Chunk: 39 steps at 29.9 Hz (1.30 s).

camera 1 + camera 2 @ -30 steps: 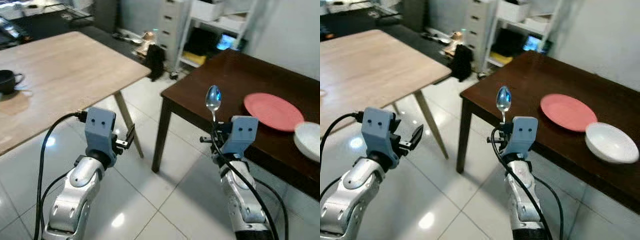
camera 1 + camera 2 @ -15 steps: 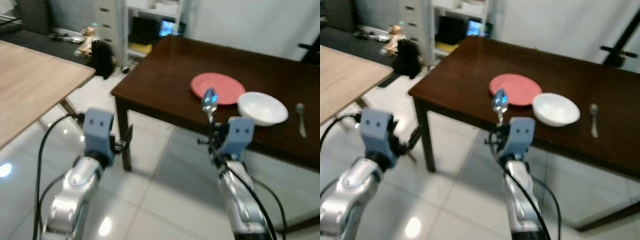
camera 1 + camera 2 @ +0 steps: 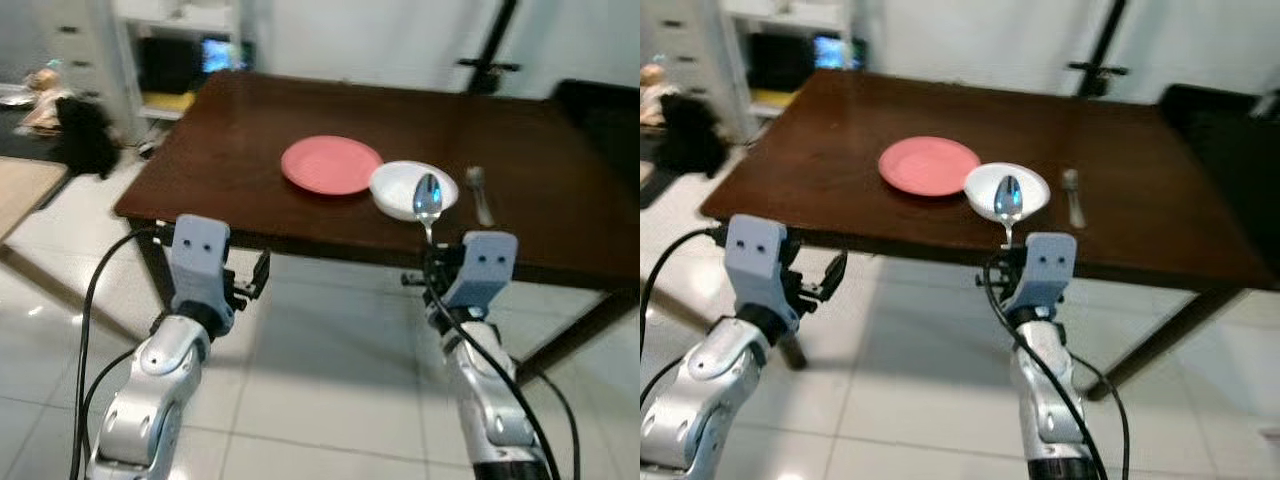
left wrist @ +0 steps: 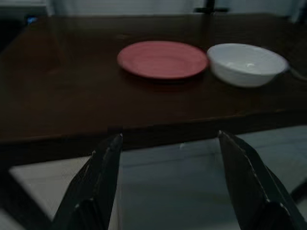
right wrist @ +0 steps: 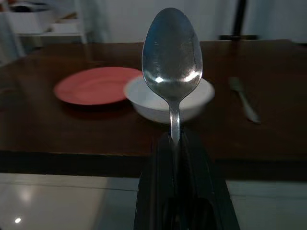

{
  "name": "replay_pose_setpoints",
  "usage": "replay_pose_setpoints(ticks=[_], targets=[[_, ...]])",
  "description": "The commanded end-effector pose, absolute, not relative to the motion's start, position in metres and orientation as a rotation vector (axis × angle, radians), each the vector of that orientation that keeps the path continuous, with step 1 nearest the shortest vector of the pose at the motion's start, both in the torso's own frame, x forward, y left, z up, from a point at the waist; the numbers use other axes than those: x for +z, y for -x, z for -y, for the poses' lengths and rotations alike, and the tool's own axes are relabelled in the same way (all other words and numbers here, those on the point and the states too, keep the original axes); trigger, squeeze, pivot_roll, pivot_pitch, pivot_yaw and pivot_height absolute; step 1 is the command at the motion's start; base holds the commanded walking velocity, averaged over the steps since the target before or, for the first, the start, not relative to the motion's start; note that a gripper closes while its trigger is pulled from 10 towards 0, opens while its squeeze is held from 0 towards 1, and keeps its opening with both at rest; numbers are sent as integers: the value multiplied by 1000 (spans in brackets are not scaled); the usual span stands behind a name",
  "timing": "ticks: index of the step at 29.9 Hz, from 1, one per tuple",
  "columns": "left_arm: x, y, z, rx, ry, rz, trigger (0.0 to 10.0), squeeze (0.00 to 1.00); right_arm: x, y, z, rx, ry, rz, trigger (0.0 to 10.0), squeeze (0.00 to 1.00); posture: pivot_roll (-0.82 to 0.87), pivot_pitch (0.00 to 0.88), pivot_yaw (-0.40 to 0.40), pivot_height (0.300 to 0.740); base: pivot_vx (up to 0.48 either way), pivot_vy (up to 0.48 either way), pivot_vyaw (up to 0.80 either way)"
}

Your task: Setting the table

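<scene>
Two tools are raised over the tiled floor [image 3: 330, 400], just short of the near edge of the dark counter [image 3: 250, 190]. The right tool [image 3: 430, 262] has its fingers pressed together on the handle of a spoon [image 3: 428, 200], which stands upright with its bowl on top. The left tool [image 3: 262, 272] carries nothing, its fingers [image 4: 103, 177] spread apart and pointing at the counter edge. On the counter lies a pink plate [image 3: 331, 165], and just right of it, touching or nearly so, a white bowl [image 3: 400, 185]. A fork [image 3: 480, 195] lies right of the bowl, a little apart from it.
</scene>
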State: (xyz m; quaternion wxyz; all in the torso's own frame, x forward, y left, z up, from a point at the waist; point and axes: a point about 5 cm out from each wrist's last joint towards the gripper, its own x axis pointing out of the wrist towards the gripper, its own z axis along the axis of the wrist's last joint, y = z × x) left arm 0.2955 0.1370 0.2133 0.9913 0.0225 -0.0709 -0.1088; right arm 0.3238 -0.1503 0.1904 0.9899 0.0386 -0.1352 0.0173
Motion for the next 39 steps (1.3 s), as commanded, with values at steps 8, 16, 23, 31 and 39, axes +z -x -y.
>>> replay_pose_setpoints(ticks=[8,16,23,31,39], targets=[[208,-295,-139,-204,-37,115,10000,0,186,-322,150,33,-76,255,10000,0,79,150,30,740,0,0,-500],[208,-296,-141,-182,-41,122,10000,0,189,-322,147,53,-74,269,10000,0,78,151,29,740,0,0,0],[206,-299,-145,-138,-47,102,10000,0,190,-322,146,65,-77,271,10000,0,80,149,28,740,0,0,0],[207,-300,-147,-128,-54,106,10000,0,190,-322,145,68,-79,273,10000,0,78,147,30,740,0,-127,0],[207,-300,-146,-135,-54,107,10000,0,190,-322,145,68,-78,273,10000,0,79,142,33,740,0,-171,0]])
